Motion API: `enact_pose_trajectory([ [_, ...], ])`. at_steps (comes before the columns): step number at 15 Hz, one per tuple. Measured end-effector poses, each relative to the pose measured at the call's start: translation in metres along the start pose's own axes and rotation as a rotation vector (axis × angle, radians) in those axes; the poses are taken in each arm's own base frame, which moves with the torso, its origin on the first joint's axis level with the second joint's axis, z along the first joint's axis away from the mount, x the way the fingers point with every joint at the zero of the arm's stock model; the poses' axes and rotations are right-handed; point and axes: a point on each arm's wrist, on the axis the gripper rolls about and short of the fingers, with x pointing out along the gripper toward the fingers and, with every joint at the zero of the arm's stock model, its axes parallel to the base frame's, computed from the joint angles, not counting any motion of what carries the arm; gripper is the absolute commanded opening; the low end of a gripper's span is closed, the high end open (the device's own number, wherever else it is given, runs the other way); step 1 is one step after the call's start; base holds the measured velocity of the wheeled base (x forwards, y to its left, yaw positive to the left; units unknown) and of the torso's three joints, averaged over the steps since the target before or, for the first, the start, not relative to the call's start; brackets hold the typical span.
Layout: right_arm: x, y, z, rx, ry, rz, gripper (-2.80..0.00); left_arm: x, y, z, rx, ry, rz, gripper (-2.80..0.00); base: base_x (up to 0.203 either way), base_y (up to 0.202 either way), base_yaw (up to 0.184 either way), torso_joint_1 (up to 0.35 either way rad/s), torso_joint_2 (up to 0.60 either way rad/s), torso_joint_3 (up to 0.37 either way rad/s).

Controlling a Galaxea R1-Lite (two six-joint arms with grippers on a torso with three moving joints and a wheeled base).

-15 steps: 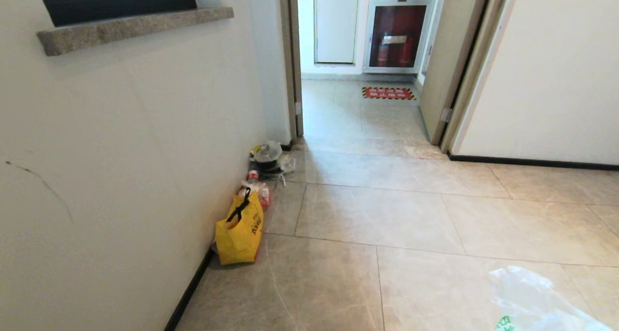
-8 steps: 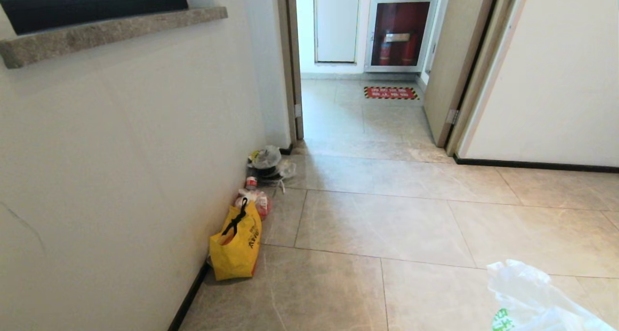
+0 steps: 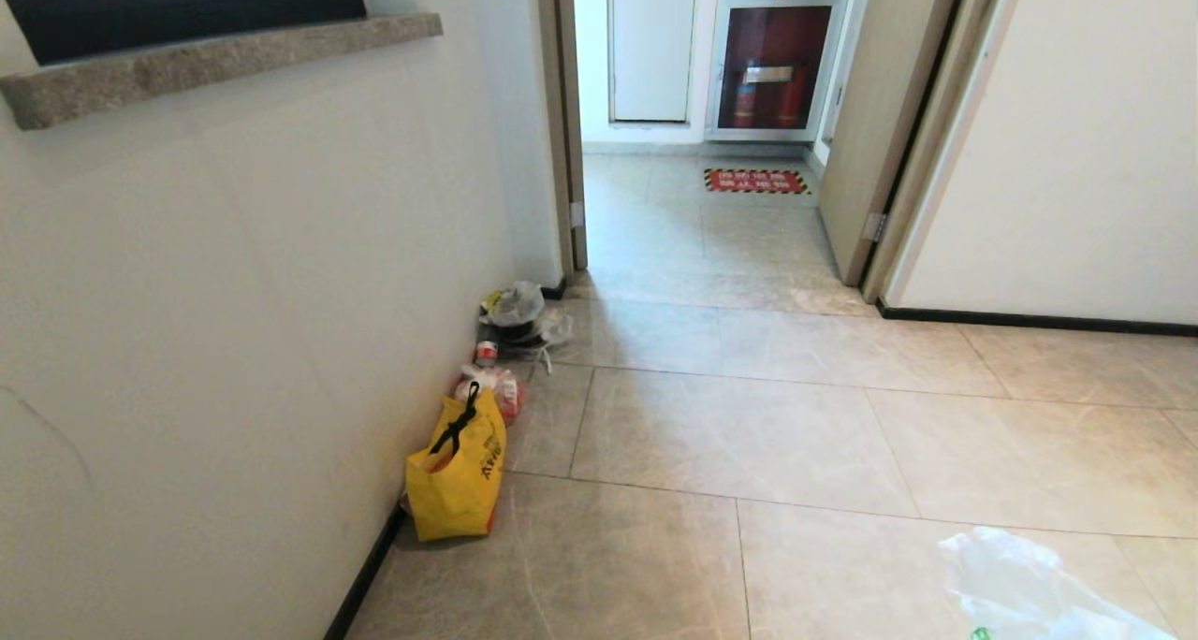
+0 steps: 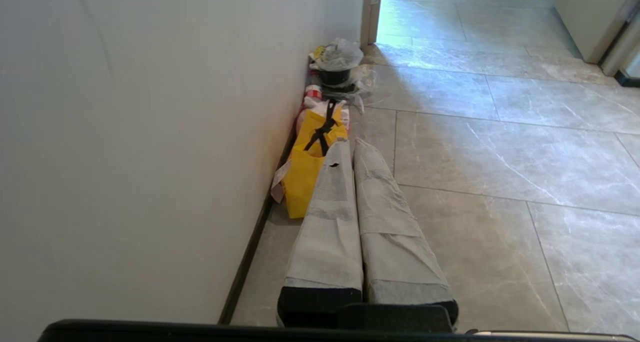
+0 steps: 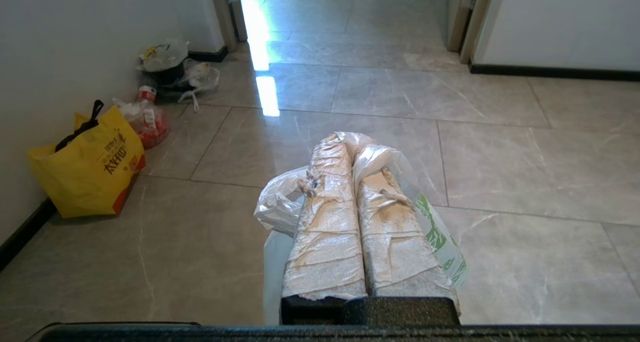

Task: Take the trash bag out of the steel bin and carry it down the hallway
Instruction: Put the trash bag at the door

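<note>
Down at the lower right of the head view, the bag [image 3: 1029,589] shows as a crumpled white mass above the floor [image 3: 749,434], well apart from the yellow bag [image 3: 456,476] that stands against the left wall [image 3: 234,294]. The right wrist view shows why: the right tool [image 5: 350,149] has its two wrapped fingers [image 5: 327,222] pressed together with the bag's thin plastic pinched between them, the film bunching around the fingertips and spilling down both sides, green print showing on one side. That arm reaches level and forward, pointing along the hallway toward the open doorway [image 3: 693,107], to the right of the yellow bag.

The left tool [image 4: 350,144] is closed with nothing in it, its padded fingers [image 4: 330,217] lying side by side. It also points forward and level, its tips lined up with the yellow bag close by the skirting [image 4: 250,252]. Beyond the yellow bag, along the same wall, lies a small heap of rubbish [image 3: 515,317] with a dark tub and clear plastic, near the door frame. Neither arm appears in the head view.
</note>
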Motion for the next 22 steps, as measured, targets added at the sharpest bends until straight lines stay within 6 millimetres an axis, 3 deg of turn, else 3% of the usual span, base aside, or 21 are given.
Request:
enact_pose_trajectory([
  [13, 0.0, 0.0, 0.0001, 0.0, -0.001, 0.0, -2.8, 0.0, 0.0, 0.0, 0.0, 0.0, 0.0, -2.8, 0.164, 0.0, 0.0, 0.001, 0.0, 0.002],
  [22, 0.0, 0.0, 0.0, 0.001, 0.0, -0.001, -2.8, 0.0, 0.0, 0.0001, 0.002, -0.001, 0.0, -2.8, 0.01, 0.0, 0.0, 0.001, 0.0, 0.0],
])
